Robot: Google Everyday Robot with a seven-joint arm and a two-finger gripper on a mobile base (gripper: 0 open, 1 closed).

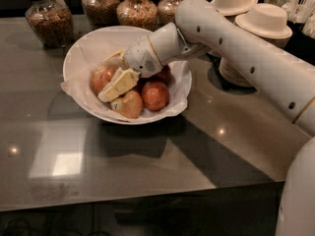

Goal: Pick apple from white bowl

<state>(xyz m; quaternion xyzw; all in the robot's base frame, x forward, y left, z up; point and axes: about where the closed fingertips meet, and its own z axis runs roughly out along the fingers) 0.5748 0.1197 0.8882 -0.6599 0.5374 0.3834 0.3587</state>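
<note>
The wide white bowl (78, 58), lined with crumpled white paper, sits on the table at centre left. It holds several reddish-yellow apples: one on the left (100, 77), one at the front (129, 103) and one on the right (155, 95). My gripper (112, 73) reaches down into the bowl from the right on the white arm (236, 48). It is partly closed. Its cream fingers (118, 84) stand on either side of the left apple, one behind it and one in front. Part of the apples is hidden behind the wrist.
Glass jars of grains or nuts (45, 18) stand along the back edge. Stacked beige paper bowls (266, 21) stand at the back right, behind the arm. The glossy grey table (147, 166) has its front edge near the bottom.
</note>
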